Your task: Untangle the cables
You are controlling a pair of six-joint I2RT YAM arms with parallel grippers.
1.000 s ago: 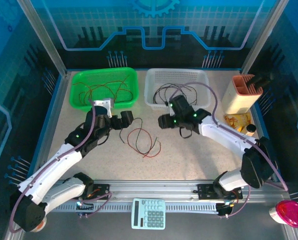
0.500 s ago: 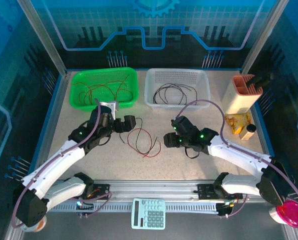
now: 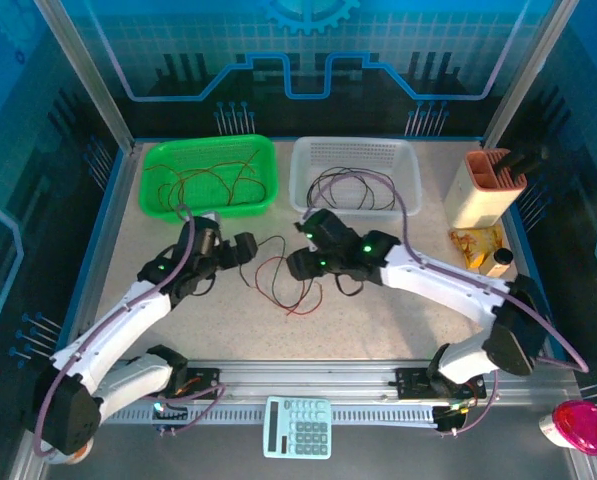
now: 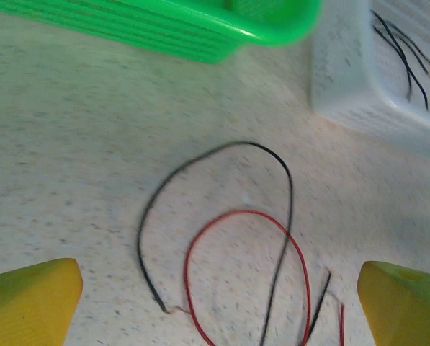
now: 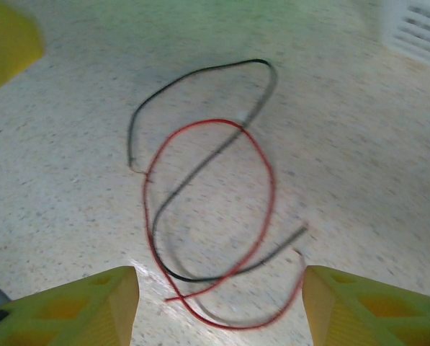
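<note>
Right gripper [image 3: 300, 265] has swung left, up to the loose red and black cables [image 4: 240, 212]. They lie crossed on the table [image 3: 238, 330], between it and the left gripper [image 3: 246, 248]. Both jaws spread, nothing pinched, cables untouched.

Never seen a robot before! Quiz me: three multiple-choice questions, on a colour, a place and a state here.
1. Colour of the wires in the white basket? A black, B yellow, C blue.
2. Where does the red wire crossing the black wire lie? A in the white basket, B on the table, C on a shelf.
3. The left gripper is: A open and empty, B shut on the red wire, C shut on the basket.
A: dark strands inside. B: both rest on the table. A: fingers wide apart, nothing between.
</note>
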